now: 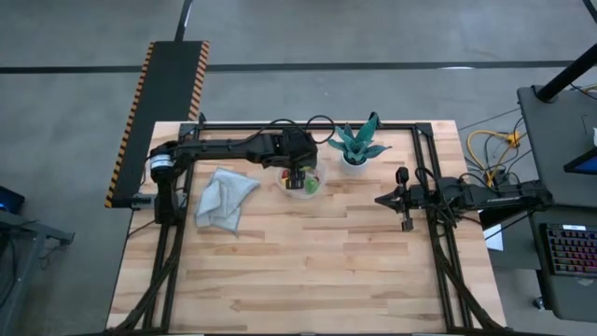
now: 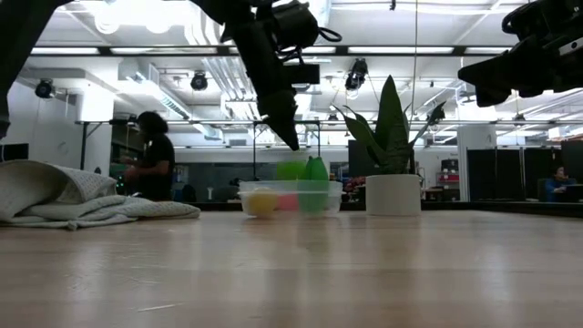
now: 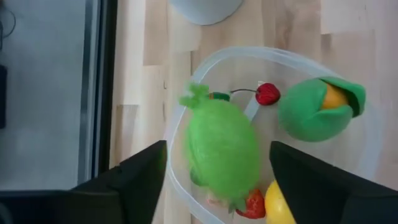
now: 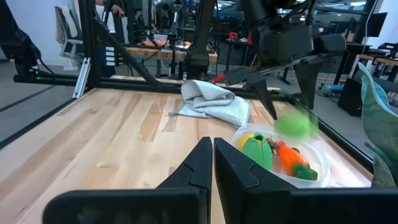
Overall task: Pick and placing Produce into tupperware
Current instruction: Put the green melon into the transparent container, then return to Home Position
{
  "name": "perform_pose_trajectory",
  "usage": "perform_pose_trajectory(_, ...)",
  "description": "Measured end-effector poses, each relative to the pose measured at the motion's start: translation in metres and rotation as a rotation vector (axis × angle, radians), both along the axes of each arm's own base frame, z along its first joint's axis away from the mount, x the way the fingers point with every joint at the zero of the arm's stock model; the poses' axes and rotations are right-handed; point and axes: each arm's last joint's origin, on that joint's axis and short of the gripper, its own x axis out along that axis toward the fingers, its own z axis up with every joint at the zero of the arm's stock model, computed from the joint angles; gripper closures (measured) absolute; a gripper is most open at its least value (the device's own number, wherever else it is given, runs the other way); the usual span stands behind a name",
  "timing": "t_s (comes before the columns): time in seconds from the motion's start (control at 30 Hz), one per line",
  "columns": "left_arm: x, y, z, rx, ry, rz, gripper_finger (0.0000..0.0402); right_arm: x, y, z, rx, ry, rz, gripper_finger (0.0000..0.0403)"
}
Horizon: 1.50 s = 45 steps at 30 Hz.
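Note:
The tupperware (image 1: 302, 183), a clear round bowl, stands on the table's far middle part. In it lie a green husk with a yellow core (image 3: 320, 112), a red cherry (image 3: 267, 94), a strawberry (image 3: 252, 204), a lemon (image 3: 280, 205) and an orange carrot (image 4: 291, 158). My left gripper (image 3: 217, 149) hangs open over the bowl (image 2: 290, 196), pointing steeply down. A fuzzy green piece of produce (image 3: 221, 146) shows under the gap between its fingers, touching neither. In the right wrist view this green piece (image 4: 297, 124) is a blur just above the bowl's rim. My right gripper (image 1: 407, 224) waits shut at the table's right.
A teal spiky plant in a white pot (image 1: 356, 149) stands just right of the bowl. A crumpled pale cloth (image 1: 224, 198) lies to its left. Black frame rails (image 1: 438, 252) run along the table's sides and far edge. A person (image 2: 155, 164) is far off in the room behind.

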Motion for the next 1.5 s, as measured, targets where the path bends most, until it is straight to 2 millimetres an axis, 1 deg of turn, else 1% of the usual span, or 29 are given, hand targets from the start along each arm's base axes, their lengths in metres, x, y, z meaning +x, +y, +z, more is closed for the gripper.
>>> perform_pose_trajectory(0.1,-0.001,0.0,-0.003,-0.003,0.009,0.001,0.0106,0.0,0.0,0.0,0.0,0.0,0.0,0.0394)
perform_pose_trajectory(0.2,-0.002,-0.001,-0.004,-0.006,0.02,-0.001,0.0086,0.0,0.0,0.0,0.0,0.0,0.0,0.0394)
perform_pose_trajectory(0.37,-0.001,-0.004,-0.003,-0.006,0.022,-0.01,0.008,0.0,0.0,0.0,0.0,0.0,0.0,0.0394)
perform_pose_trajectory(0.47,-0.001,-0.012,0.004,-0.002,-0.003,-0.026,0.008,0.0,0.0,0.0,0.0,-0.001,0.0,0.0394)
perform_pose_trajectory(0.6,-0.006,-0.031,0.032,0.003,-0.125,-0.072,0.0081,0.0,0.0,0.0,0.0,-0.001,0.0,0.0394)
perform_pose_trajectory(0.7,-0.014,-0.052,0.059,-0.007,-0.245,-0.125,0.0095,0.0,0.0,0.0,0.0,-0.002,0.0,0.0394)
perform_pose_trajectory(0.77,-0.024,-0.067,0.082,-0.007,-0.335,-0.171,0.0111,0.0,0.0,0.0,0.0,-0.002,0.0,0.0394)
perform_pose_trajectory(0.87,-0.047,-0.092,0.117,-0.024,-0.489,-0.229,0.0138,0.0,0.0,0.0,0.0,-0.002,0.0,0.0394)
perform_pose_trajectory(0.93,-0.067,-0.11,0.136,-0.043,-0.576,-0.296,0.0158,0.0,0.0,0.0,0.0,-0.004,0.0,0.0394)
perform_pose_trajectory(1.03,-0.095,-0.137,0.156,-0.06,-0.693,-0.395,0.0188,0.0,0.0,0.001,0.0,-0.005,0.0,0.0394)
perform_pose_trajectory(1.13,-0.124,-0.154,0.167,-0.081,-0.802,-0.472,0.0223,0.0,0.0,0.0,0.0,-0.005,0.0,0.0394)
perform_pose_trajectory(1.2,-0.143,-0.16,0.168,-0.093,-0.856,-0.504,0.0249,0.0,0.0,0.0,0.007,-0.004,0.0,0.0394)
perform_pose_trajectory(1.3,-0.165,-0.166,0.157,-0.118,-0.893,-0.54,0.0293,0.0,0.0,0.0,0.015,-0.005,0.0,0.0394)
perform_pose_trajectory(1.4,-0.179,-0.168,0.134,-0.131,-0.925,-0.562,0.0342,0.0,0.0,0.0,0.016,-0.005,-0.001,0.0394)
perform_pose_trajectory(1.5,-0.185,-0.167,0.11,-0.139,-1.004,-0.568,0.0388,0.0,0.0,0.001,0.016,-0.005,-0.001,0.0394)
